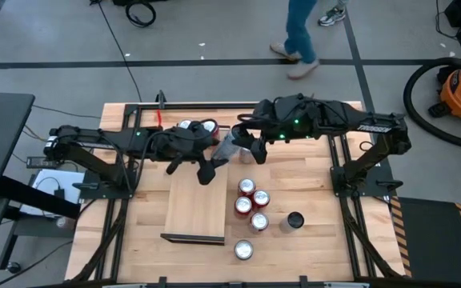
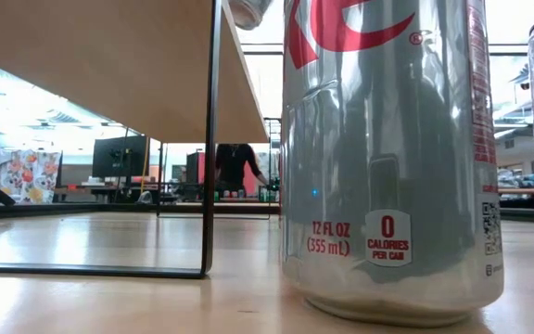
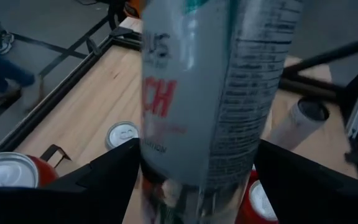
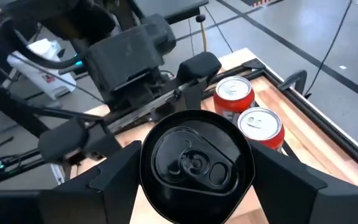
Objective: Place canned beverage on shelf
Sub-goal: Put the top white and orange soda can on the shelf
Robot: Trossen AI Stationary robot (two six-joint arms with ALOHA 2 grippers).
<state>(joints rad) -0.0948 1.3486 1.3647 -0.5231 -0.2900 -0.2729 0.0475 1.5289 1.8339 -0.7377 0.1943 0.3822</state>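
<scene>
High view shows the shelf standing on wire legs on the table, with both arms reaching in near its far end. The left gripper hangs over the far part of the shelf. In its wrist view its two fingers press on the sides of a tall can, so it looks like it is pinching that can. The right gripper is just beside the shelf's far right corner. It pinches a black-topped can, which is tipped over at a slant. More loose cans stand on the table beside the shelf's right edge, and red cans sit on its far end. I think the job now is to set a can down on the shelf. To do it well, hold the can straight up, lower it slowly onto a bare spot on the board, and let go only when its bottom sits flat. Keep the two arms from bumping.
</scene>
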